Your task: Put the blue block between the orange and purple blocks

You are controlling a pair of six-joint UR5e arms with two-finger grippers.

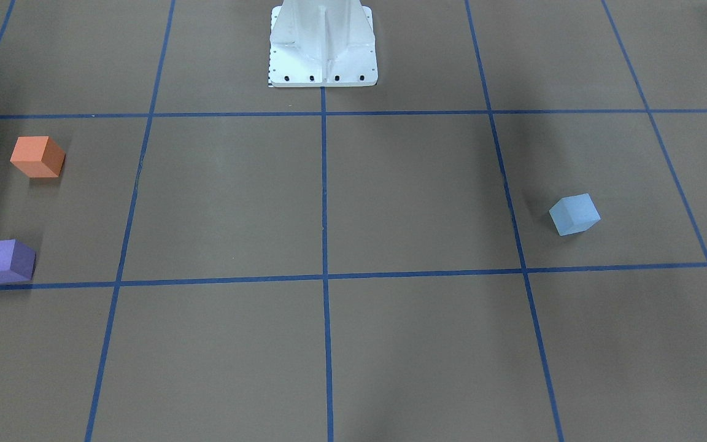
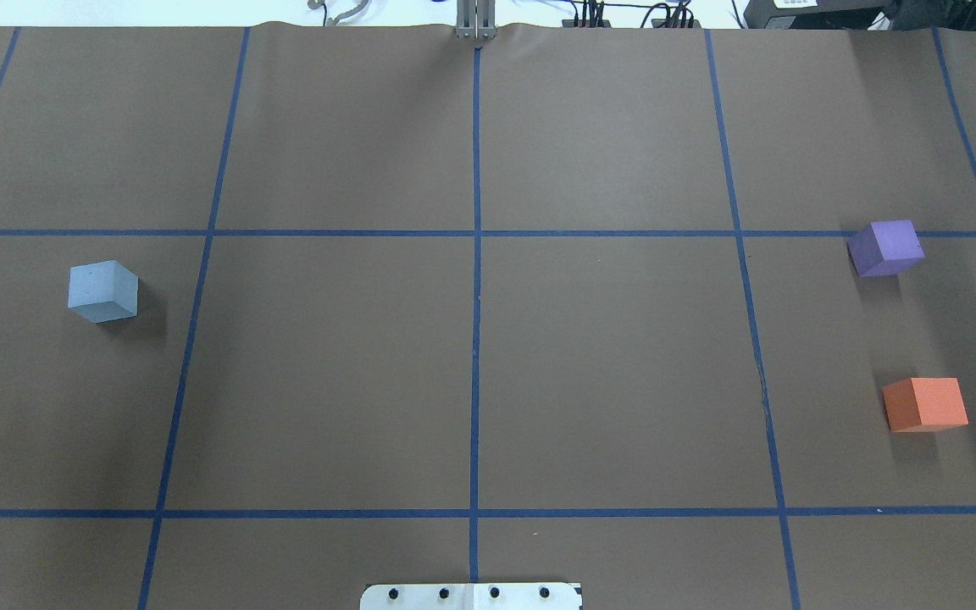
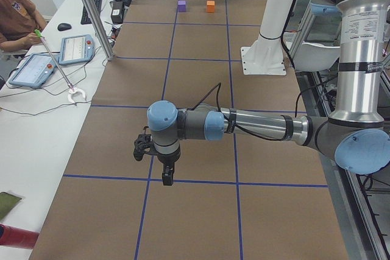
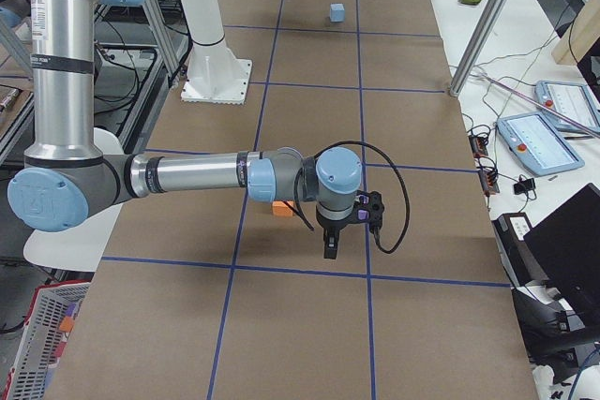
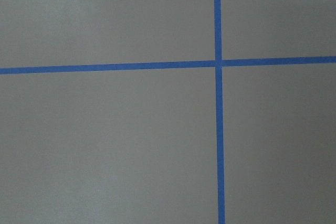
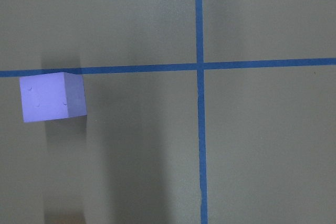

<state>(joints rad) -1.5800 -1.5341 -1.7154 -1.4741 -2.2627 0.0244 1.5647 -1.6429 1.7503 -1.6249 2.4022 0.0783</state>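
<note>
At the overhead frame's left, the blue block (image 2: 103,291) lies well apart from the purple block (image 2: 886,247) and orange block (image 2: 926,404), whose gap awaits it. I cannot tell whether the left fingers (image 3: 166,178) or right fingers (image 4: 330,248) are apart.

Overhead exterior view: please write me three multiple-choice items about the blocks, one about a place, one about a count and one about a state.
1. In the overhead view, where does the blue block lie?
A) in the left half
B) in the right half
C) in the middle

2. How many blocks stand on the table?
A) two
B) three
C) four

3. What is the state of the gap between the orange block and the purple block?
A) the blue block fills it
B) it is bare, with no block in it
C) a gripper rests in it

Answers:
1 A, because it sits near the left edge of the view.
2 B, because there is one blue, one orange and one purple.
3 B, because only the brown surface shows between them.
</note>
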